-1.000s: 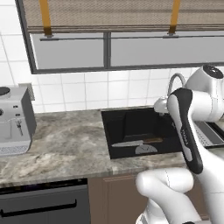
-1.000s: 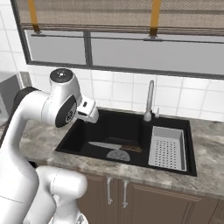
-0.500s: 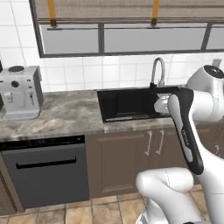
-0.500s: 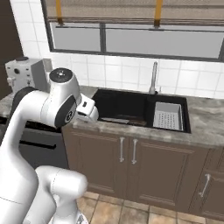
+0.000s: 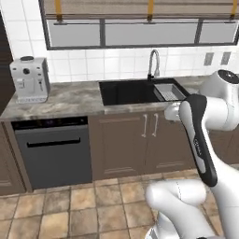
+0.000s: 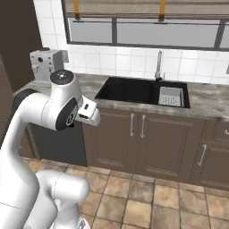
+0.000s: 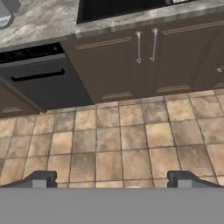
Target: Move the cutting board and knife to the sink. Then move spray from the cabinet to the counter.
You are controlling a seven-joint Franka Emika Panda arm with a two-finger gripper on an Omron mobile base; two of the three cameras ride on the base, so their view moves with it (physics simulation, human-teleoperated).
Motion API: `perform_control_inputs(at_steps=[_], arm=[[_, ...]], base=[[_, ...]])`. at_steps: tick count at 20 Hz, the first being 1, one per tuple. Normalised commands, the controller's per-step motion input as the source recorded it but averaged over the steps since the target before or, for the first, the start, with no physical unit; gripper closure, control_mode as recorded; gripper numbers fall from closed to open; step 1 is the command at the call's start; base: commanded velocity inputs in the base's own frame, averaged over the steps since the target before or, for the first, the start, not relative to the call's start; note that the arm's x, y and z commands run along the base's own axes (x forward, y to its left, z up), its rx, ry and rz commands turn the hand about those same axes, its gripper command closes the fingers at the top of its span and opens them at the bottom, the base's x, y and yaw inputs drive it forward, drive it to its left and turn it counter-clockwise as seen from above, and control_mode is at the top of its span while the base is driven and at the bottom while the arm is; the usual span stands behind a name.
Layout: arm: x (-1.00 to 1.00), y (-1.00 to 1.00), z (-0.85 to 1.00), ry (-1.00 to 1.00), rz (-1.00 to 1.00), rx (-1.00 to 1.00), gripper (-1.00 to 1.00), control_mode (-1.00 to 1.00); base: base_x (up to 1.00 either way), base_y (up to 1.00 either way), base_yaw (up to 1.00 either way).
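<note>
The robot stands well back from the sink (image 5: 135, 91), gripper (image 7: 111, 178) spread wide and empty over floor tiles; the spray step looks next, needing the cabinet found.

Even, soft rendered light, faint shadows, slightly blurry low-resolution views.

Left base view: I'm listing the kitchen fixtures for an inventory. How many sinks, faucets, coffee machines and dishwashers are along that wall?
Sink: 1
Faucet: 1
Coffee machine: 1
Dishwasher: 1
Total: 4
</note>
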Motion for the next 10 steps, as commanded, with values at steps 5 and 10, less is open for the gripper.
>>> perform_control_inputs(at_steps=[5, 10], arm=[[0.0, 0.0, 0.0, 0.0, 0.0, 0.0, -1.0, 1.0], [0.0, 0.0, 0.0, 0.0, 0.0, 0.0, -1.0, 1.0]], base=[[-0.08, -0.05, -0.78], [0.0, 0.0, -1.0]])
